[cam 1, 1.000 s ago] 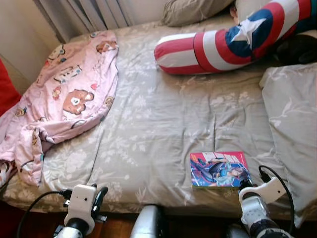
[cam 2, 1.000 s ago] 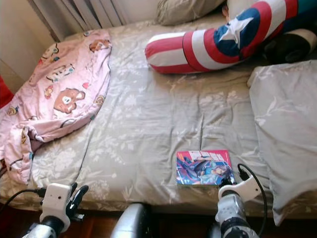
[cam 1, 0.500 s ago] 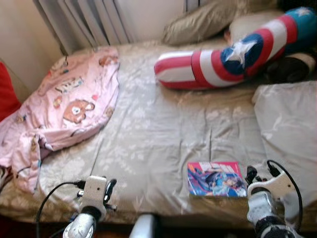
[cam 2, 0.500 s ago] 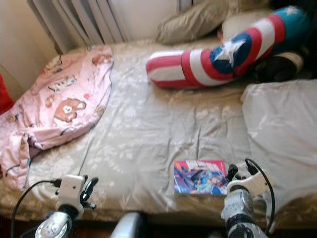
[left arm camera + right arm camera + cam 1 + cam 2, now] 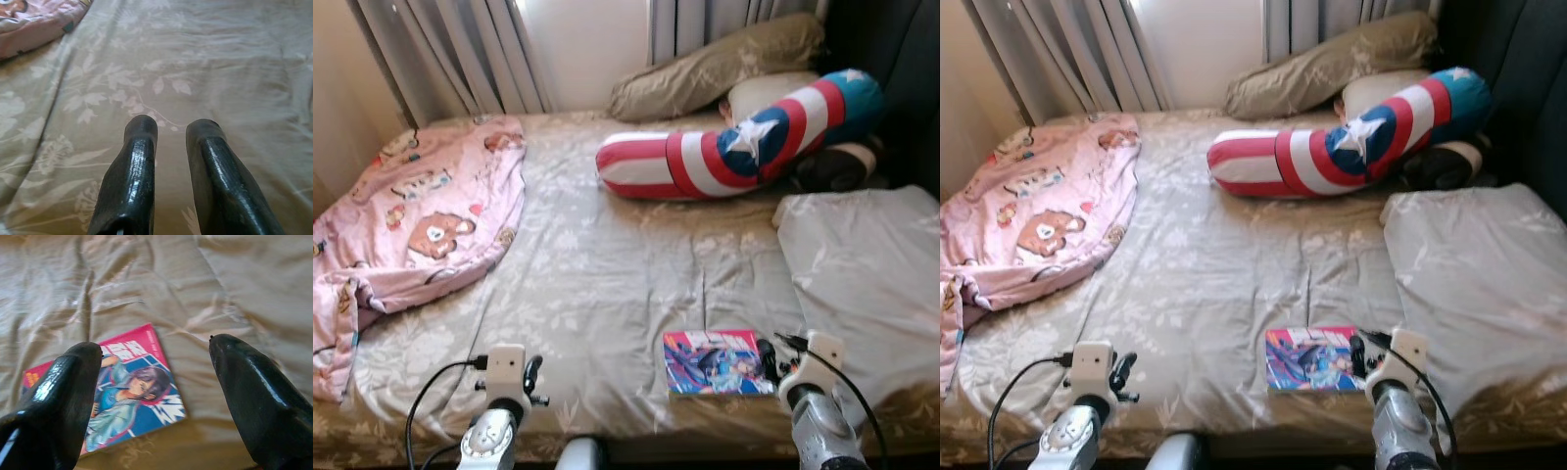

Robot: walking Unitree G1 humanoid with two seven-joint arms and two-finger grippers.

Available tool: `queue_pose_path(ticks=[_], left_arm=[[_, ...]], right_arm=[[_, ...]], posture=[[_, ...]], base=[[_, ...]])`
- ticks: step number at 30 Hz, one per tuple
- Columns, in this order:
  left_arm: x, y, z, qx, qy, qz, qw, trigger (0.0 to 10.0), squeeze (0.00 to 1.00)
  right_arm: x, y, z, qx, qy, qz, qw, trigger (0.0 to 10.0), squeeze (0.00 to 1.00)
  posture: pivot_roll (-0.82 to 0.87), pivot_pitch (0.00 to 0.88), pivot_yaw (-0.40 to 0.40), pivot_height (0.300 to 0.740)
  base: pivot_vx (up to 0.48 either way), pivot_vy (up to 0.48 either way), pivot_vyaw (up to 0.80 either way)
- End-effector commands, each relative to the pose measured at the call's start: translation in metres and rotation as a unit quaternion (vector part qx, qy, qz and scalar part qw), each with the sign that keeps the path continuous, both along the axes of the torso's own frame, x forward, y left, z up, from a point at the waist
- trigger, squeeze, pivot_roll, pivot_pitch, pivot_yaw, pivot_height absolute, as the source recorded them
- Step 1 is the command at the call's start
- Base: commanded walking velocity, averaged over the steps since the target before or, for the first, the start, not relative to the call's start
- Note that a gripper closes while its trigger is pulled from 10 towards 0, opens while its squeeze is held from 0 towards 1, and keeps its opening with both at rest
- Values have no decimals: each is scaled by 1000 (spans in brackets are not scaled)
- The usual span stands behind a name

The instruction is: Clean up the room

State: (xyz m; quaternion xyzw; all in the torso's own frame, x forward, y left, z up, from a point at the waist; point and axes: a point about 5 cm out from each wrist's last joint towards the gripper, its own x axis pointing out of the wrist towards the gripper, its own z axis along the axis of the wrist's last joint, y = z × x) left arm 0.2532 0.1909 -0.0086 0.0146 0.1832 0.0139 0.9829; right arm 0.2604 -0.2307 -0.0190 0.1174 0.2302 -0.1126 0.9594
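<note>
A comic book [image 5: 717, 360] with a pink and blue cover lies flat on the grey floral bedsheet [image 5: 607, 264], near the bed's front edge. My right gripper [image 5: 770, 358] hovers just at the book's right edge and is open wide, with nothing between its fingers. In the right wrist view the book [image 5: 122, 391] lies below and between the spread fingers of the right gripper [image 5: 154, 350]. My left gripper [image 5: 532, 377] is low over the sheet at the front left; in the left wrist view the left gripper [image 5: 172, 126] has its fingers close together over bare sheet, holding nothing.
A crumpled pink cartoon blanket [image 5: 421, 220] covers the bed's left side. A red, white and blue star bolster [image 5: 734, 147], an olive pillow [image 5: 715, 69] and a dark soft thing [image 5: 832, 168] lie at the back. A grey pillow [image 5: 862, 264] lies at the right.
The view has tilted up and now takes in the curtains and back wall. Both arms have come forward over the bed; the right gripper has risen beside the book's right edge.
</note>
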Motion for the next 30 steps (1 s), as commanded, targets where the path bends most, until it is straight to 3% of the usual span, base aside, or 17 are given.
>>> queue_pose_path(ticks=[1, 7, 13, 18, 21, 30], left_arm=[[-1, 1, -5, -5, 11, 10, 1000, 10000, 0], [-19, 1, -32, 7, 93, -10, 996, 10000, 0], [-31, 3, -44, 11, 136, -11, 991, 10000, 0], [-37, 2, -49, 16, 158, -15, 987, 10000, 0], [-40, 6, -52, 14, 172, 9, 985, 10000, 0], [-63, 11, -66, 9, 217, 37, 976, 10000, 0]], right_arm=[[-8, -2, -7, 8, 21, -8, 1000, 10000, 0], [-39, 11, -36, 6, 126, 14, 992, 10000, 0], [-48, 10, -42, 24, 134, -31, 990, 10000, 0], [-53, 10, -45, 25, 143, -28, 989, 10000, 0], [-67, 11, -54, 27, 181, -25, 983, 10000, 0], [-84, 14, -63, 18, 214, 4, 977, 10000, 0]], posture=[[-23, 0, 61, 669], [-17, 0, 86, 709], [-35, 0, 108, 739], [-47, 0, 112, 740], [-31, 0, 100, 740], [-42, 0, 96, 740]], base=[[0, 0, 0], [0, 0, 0], [0, 0, 0], [0, 0, 0], [0, 0, 0], [0, 0, 0]])
